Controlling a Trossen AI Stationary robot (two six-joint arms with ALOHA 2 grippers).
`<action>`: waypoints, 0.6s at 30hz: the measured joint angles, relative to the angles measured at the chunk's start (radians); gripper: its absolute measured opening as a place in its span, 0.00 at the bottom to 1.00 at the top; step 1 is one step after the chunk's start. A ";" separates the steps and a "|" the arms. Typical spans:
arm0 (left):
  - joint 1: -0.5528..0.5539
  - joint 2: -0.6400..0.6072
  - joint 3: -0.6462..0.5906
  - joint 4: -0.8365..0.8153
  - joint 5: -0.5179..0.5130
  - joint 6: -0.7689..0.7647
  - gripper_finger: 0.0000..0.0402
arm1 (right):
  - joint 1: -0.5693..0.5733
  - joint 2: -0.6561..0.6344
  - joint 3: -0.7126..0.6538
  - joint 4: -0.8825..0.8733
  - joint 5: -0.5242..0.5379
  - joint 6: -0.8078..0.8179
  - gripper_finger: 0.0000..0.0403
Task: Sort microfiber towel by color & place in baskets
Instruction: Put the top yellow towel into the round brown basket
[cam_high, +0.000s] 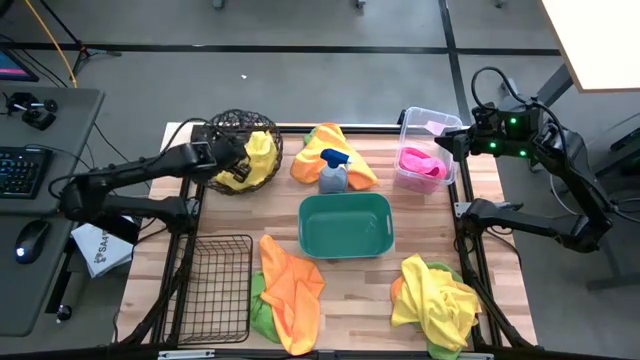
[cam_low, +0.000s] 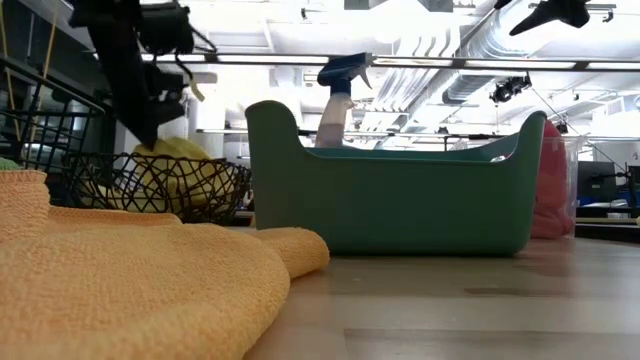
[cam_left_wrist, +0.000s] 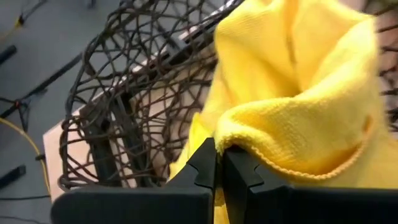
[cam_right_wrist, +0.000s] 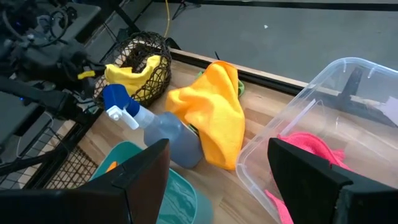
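My left gripper (cam_high: 238, 152) is shut over the round dark wire basket (cam_high: 228, 128), at a yellow towel (cam_high: 258, 160) heaped inside it. The low view shows this towel (cam_low: 180, 170) bunched in the basket under the arm. My right gripper (cam_right_wrist: 217, 180) is open and hovers above the clear bin (cam_high: 412, 120), touching nothing. A pink towel (cam_high: 420, 162) lies in that bin. Other towels rest on the table: an orange one (cam_high: 330, 148) at the far side, an orange one over green (cam_high: 290, 290) and a yellow heap (cam_high: 435, 300) near the front. My left gripper has its shut fingers (cam_left_wrist: 205, 163) at a hemmed fold (cam_left_wrist: 249, 146) on top of the yellow towel, and comes at it slanting down into the basket. The cloth rises in a bunch to the fingertips; the rest lies slack in the basket. How many layers are pinched is hidden.
A blue-grey spray bottle (cam_high: 333, 172) stands between the far orange towel and the teal-green tub (cam_high: 345, 225) at the table's middle. A rectangular black wire basket (cam_high: 215, 285) sits at the near left. Bare wood shows between the tub and the near towels.
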 joint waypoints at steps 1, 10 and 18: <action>0.025 0.000 -0.002 0.007 0.012 0.023 0.00 | 0.000 0.000 0.000 0.000 0.001 0.000 0.66; 0.269 0.000 0.064 0.067 0.253 0.256 0.08 | 0.000 0.007 0.000 0.000 0.002 0.003 0.66; 0.371 0.000 0.209 0.009 0.500 0.252 0.35 | 0.000 0.040 0.000 0.000 -0.011 -0.005 0.66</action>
